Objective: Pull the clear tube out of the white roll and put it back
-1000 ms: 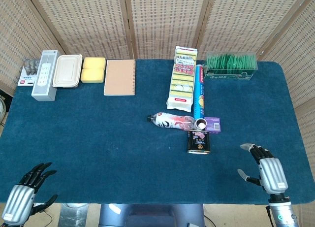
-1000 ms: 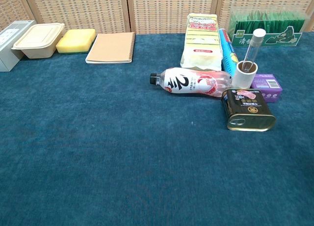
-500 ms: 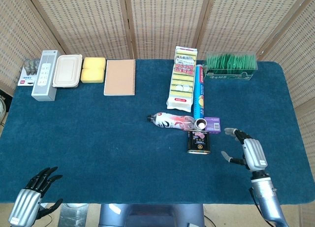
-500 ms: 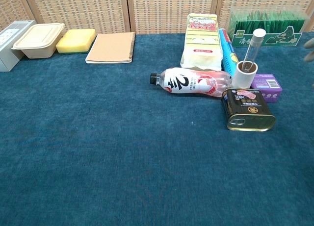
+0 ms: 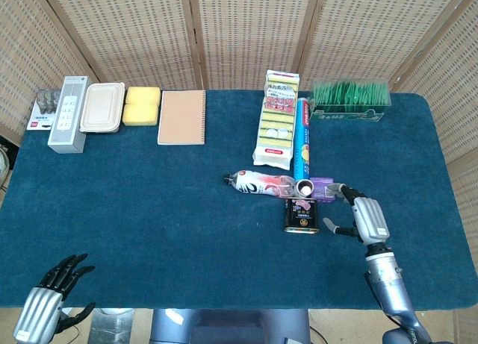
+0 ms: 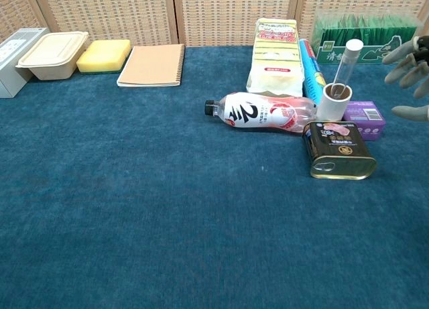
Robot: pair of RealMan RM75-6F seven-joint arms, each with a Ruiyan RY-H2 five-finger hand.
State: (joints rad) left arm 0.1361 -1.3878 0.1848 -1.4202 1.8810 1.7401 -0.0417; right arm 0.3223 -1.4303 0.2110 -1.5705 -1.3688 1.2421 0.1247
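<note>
The clear tube (image 6: 346,64) with a white cap stands tilted inside the small white roll (image 6: 333,102), which is upright between a purple box and a tin. From above, the roll (image 5: 305,186) shows as a white ring. My right hand (image 5: 361,214) is raised just right of the roll, fingers spread, holding nothing; its fingertips (image 6: 407,56) enter the chest view at the right edge, apart from the tube. My left hand (image 5: 51,298) hangs low off the table's front left corner, fingers apart and empty.
A lying drink bottle (image 6: 261,112), a dark tin (image 6: 338,150) and a purple box (image 6: 364,112) crowd the roll. Behind stand a yellow sponge pack (image 6: 276,55), a blue roll (image 6: 310,69) and a green box (image 6: 365,34). Notebook (image 6: 154,65) and containers lie far left.
My right hand has moved from the front right edge left toward the roll, and now shows in the chest view. The left hand dropped slightly lower. The tube and roll are unmoved.
</note>
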